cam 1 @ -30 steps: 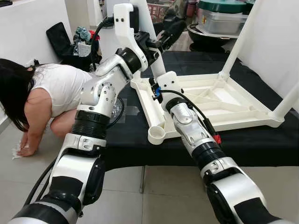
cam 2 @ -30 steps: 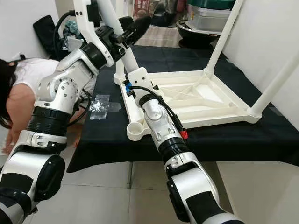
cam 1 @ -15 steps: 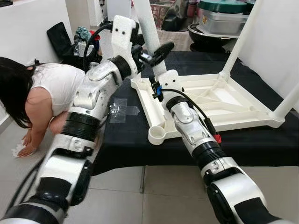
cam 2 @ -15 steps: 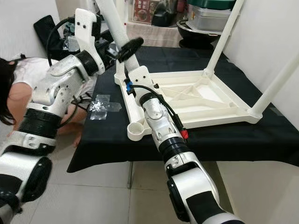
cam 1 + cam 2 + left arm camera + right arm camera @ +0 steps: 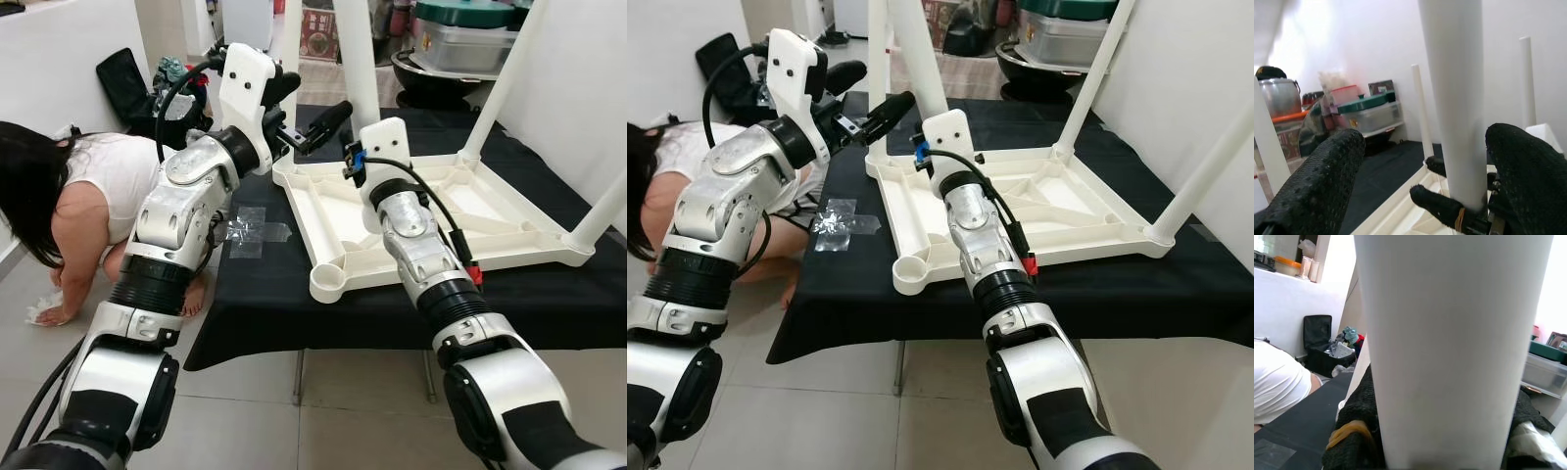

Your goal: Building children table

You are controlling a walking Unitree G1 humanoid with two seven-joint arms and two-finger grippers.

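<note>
A white children's table lies upside down on a black cloth, with legs standing in three corners. The round socket at its near left corner is empty. My right gripper is shut on a loose white leg and holds it nearly upright above the table's left part. Its black fingers wrap both sides of the tube. My left gripper is open, just left of that leg and not touching it. The left wrist view has the leg ahead of its spread fingers.
A person crouches on the floor at the left, one hand down on the tiles. Flat strips of clear tape are stuck on the cloth beside the table. Storage bins stand behind, and a black bag at the far left.
My right gripper has carried the leg to the right and stood it from tilted to nearly upright. My left gripper has drawn back to the left, off the leg.
</note>
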